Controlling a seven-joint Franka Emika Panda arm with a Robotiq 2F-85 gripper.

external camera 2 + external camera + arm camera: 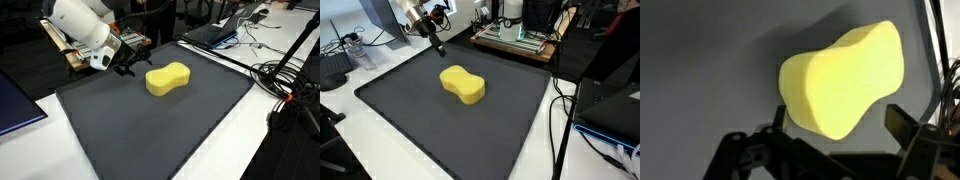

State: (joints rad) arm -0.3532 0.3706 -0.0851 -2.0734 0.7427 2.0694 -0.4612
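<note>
A yellow peanut-shaped sponge (463,84) (168,78) lies flat on a dark grey mat (410,120) (150,130). My gripper (439,47) (127,68) hangs above the mat's far edge, a little way from the sponge and not touching it. In the wrist view the sponge (840,80) fills the upper middle, and the gripper (840,122) stands open below it, its two dark fingers (902,125) spread wide, with only the sponge's near end showing between them from above. Nothing is held.
The mat lies on a white table (350,100). Behind it stands a wooden rack with electronics (515,38). Black cables (560,120) (285,80) run along one side of the mat, near a laptop (215,32). A dark flat object (15,105) lies at a mat corner.
</note>
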